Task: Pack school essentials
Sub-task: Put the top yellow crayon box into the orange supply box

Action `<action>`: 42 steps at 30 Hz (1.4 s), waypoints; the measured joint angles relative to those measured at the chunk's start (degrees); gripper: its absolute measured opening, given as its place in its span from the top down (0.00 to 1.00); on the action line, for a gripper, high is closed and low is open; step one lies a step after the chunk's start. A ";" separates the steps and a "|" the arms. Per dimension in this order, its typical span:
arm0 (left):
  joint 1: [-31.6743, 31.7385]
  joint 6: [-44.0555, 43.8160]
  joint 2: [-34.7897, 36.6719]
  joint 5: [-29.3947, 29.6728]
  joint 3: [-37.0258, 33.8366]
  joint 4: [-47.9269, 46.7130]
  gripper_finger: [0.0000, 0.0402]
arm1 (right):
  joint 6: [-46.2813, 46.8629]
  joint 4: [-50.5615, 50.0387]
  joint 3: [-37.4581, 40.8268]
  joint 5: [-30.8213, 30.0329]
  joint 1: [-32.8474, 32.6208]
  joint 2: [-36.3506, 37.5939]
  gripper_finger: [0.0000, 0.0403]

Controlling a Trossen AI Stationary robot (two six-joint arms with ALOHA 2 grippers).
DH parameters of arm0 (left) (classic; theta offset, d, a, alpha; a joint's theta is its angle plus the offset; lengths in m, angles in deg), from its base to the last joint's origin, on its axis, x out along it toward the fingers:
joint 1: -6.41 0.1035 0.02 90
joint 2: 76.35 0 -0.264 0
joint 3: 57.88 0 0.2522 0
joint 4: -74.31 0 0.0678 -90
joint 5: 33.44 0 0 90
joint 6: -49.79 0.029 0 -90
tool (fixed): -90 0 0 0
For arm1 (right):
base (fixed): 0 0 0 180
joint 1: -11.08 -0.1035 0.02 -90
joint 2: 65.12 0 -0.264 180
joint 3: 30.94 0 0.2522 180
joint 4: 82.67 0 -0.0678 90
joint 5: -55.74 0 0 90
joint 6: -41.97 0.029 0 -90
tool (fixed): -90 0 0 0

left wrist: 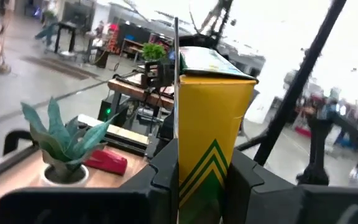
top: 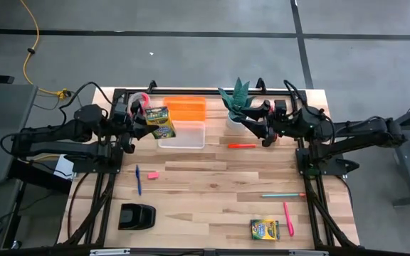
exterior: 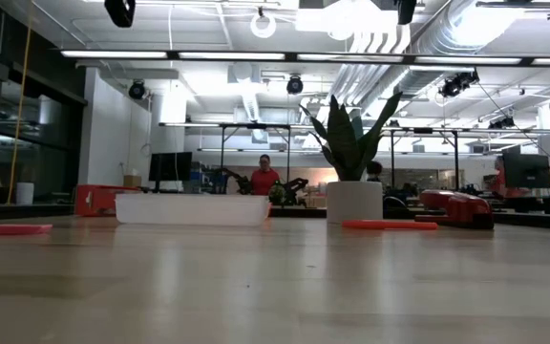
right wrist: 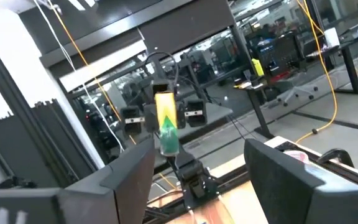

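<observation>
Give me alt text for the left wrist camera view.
The left gripper's dark fingers clamp an upright yellow-and-green crayon box. Beyond it stand a potted plant and a red object on the table edge.

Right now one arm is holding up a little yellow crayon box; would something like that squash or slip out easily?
Probably not squash: the crayon box keeps straight edges between the left gripper fingers, so it seems fairly stiff. It looks like thin card, so likely light. Its flat sides give the fingers good contact, though it hangs tilted over the clear bin in the high view, so it might pivot a little.
</observation>
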 joint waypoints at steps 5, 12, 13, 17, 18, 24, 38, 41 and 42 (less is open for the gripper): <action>2.71 -8.02 -4.09 3.44 0.00 -5.11 0.85 | 0.46 -1.26 -0.26 -0.73 0.23 0.00 0.40; 12.17 -14.63 -15.21 -2.83 0.00 -14.63 0.85 | 3.04 -4.32 -0.26 -0.80 1.02 0.00 0.40; 13.44 -14.42 -17.00 -3.55 0.00 -16.01 0.85 | 3.42 -4.83 -0.26 -0.80 1.03 0.00 0.40; 17.67 -13.90 -24.18 -4.00 0.02 -19.72 0.85 | 3.74 -6.29 -0.26 -0.84 1.03 -0.01 0.40; 18.37 -14.66 -25.77 -3.86 0.02 -20.63 0.85 | 3.74 -6.67 -0.26 -0.84 1.01 -0.02 0.40; 20.34 -18.20 -34.06 -4.38 0.00 -22.58 0.84 | 3.69 -7.40 -0.26 -0.93 1.01 -0.04 0.40; 20.19 -26.46 -38.94 -4.36 0.02 -22.94 0.84 | 3.52 -8.98 -0.26 -3.93 1.03 -0.04 0.40; 20.19 -27.40 -38.94 -3.72 0.02 -23.01 0.84 | 3.52 -8.96 -0.26 -4.08 1.03 -0.04 0.40; 20.19 -27.78 -38.94 -3.59 0.02 -23.09 0.84 | 3.52 -9.00 -0.26 -4.12 1.01 -0.04 0.40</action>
